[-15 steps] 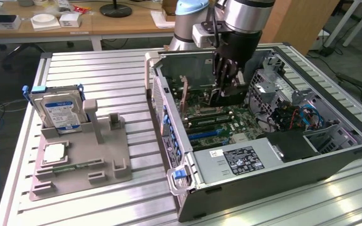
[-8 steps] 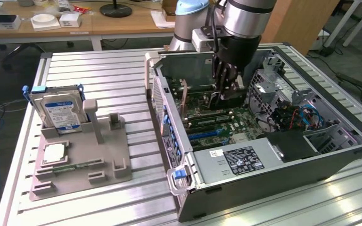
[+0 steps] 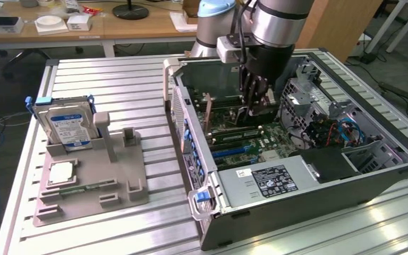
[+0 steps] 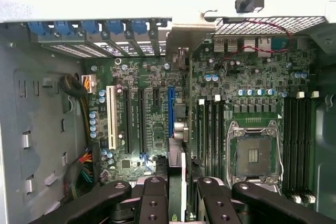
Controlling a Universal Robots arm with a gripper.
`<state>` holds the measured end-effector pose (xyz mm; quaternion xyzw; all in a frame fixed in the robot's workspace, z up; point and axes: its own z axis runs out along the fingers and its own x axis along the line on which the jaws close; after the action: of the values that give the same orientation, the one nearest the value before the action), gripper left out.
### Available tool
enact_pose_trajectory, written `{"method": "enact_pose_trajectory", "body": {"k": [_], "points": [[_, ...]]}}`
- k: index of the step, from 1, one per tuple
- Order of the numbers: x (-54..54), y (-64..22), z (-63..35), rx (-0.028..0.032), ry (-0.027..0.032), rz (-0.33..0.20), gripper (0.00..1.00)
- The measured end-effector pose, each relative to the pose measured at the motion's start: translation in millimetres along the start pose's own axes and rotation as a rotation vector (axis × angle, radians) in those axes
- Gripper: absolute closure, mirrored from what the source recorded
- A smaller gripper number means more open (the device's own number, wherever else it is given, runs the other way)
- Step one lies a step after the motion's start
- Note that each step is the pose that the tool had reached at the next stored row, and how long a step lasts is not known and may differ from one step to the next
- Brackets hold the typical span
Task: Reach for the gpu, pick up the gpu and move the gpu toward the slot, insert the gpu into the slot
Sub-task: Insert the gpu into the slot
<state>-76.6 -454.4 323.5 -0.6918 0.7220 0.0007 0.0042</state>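
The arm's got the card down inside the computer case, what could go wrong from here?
The gpu, clamped edge-on in the jaws, sits right beside the blue slot; slightly off line, its edge could press on the motherboard instead. The memory slots lie close beside the jaws and might get knocked. The card's far end could catch on the blue clips at the case wall.

gpu (image 4: 178, 129) edge-on, upright over motherboard slot (image 4: 171, 113)
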Motion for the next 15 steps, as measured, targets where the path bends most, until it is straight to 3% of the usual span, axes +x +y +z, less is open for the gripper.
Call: {"method": "enact_pose_trajectory", "body": {"k": [15], "points": [[3.8, 0.1, 10.6, -0.0001, 0.0002, 0.000, 0.74]]}}
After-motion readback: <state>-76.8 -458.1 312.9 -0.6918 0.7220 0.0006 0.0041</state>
